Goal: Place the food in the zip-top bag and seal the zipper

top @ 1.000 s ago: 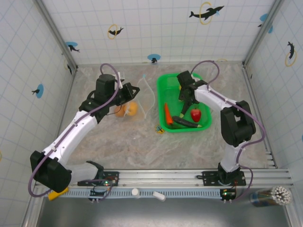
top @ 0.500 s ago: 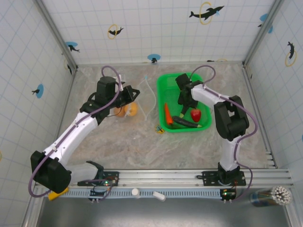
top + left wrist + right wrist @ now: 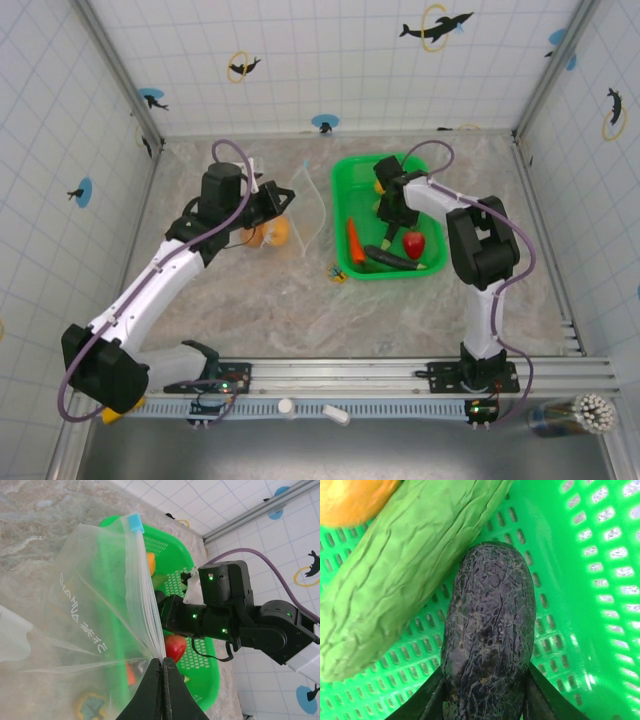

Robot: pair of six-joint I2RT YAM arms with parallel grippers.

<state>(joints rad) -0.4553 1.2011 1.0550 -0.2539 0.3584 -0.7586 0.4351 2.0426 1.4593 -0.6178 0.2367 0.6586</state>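
left arm (image 3: pixel 150 285): white links, black joints | right arm (image 3: pixel 484 320): same white-and-black build | cables (image 3: pixel 239 550): purple | left gripper (image 3: pixel 162 662): black fingers | status lights (image 3: pixel 210 577): green

Lab cell: gridded walls (image 3: pixel 330 60), mounting rail (image 3: pixel 400 372).

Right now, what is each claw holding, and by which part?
Left claw: zip-top bag, pinched at its zipper end. Right claw: brackets dark vegetable around its middle; grip unclear.
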